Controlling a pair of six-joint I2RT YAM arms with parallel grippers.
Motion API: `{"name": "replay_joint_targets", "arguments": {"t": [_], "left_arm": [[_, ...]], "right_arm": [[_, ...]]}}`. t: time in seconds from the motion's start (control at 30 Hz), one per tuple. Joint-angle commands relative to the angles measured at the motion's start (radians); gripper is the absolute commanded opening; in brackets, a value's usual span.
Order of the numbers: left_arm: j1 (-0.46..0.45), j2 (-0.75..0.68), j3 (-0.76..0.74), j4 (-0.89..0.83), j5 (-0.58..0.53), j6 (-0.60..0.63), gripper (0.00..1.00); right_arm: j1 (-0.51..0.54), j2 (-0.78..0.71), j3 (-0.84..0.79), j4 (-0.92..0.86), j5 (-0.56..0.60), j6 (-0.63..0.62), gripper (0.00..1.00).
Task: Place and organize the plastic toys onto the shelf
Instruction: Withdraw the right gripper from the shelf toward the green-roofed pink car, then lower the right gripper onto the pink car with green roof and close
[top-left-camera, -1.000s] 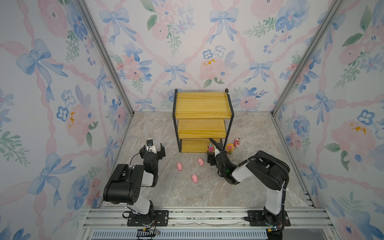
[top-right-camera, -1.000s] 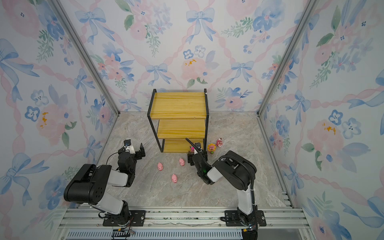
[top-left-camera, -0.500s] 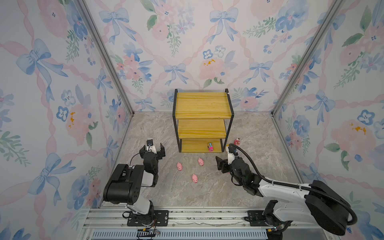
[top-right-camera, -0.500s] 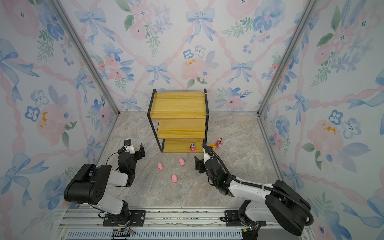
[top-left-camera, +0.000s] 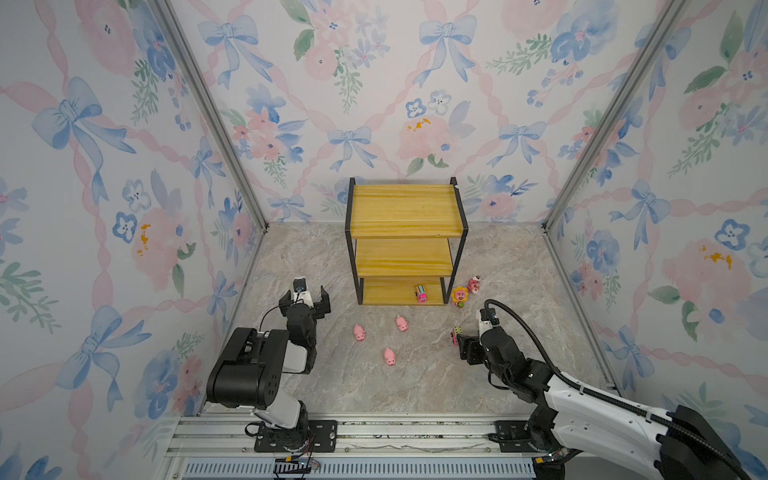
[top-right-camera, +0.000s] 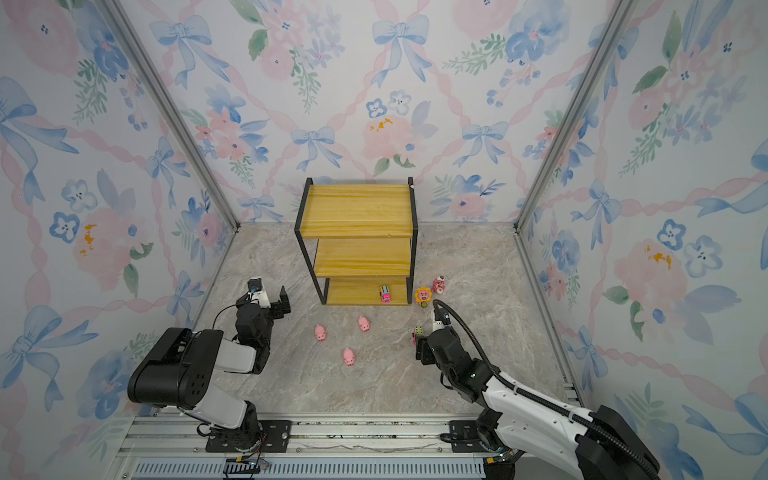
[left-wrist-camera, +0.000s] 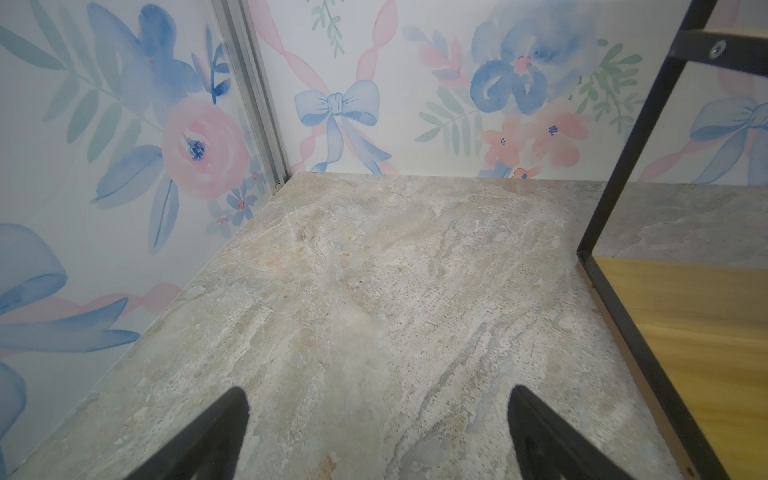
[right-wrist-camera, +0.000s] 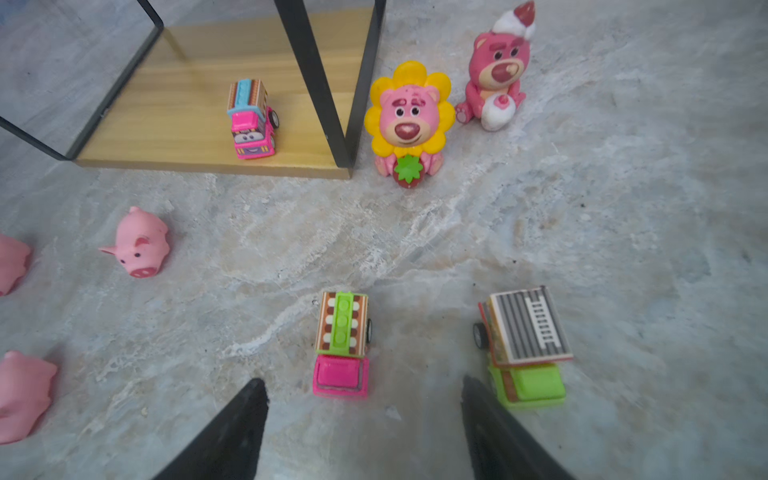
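Note:
The yellow three-tier shelf stands at the back. A pink toy truck sits on its bottom board. Beside its right leg stand a sunflower bear and a pink bear. Three pink pigs lie on the floor in front. My right gripper hangs open, low over the floor. A pink-and-green truck lies just ahead of its fingertips, and a green ladder truck sits outside one finger. My left gripper is open and empty, left of the shelf.
Marble floor enclosed by flowered walls. A metal rail runs along the front, carrying both arm bases. The shelf's black frame leg stands close to my left gripper.
My right arm has drawn back from the shelf's bottom board to the right front floor, leaving the pink truck on the board. The left arm has not moved.

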Motion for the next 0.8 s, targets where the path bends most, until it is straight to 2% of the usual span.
{"name": "replay_joint_targets", "arguments": {"t": [0.0, 0.13, 0.77], "left_arm": [[-0.003, 0.002, -0.010, 0.012, 0.000, -0.002, 0.98], [-0.003, 0.002, -0.010, 0.012, 0.001, -0.001, 0.98], [-0.003, 0.002, -0.009, 0.012, 0.000, -0.001, 0.98]], "right_arm": [[-0.006, 0.083, 0.013, 0.005, -0.016, 0.046, 0.74], [0.002, 0.151, 0.014, 0.082, -0.013, 0.045, 0.73], [-0.006, 0.335, 0.049, 0.227, -0.030, 0.021, 0.70]]}}
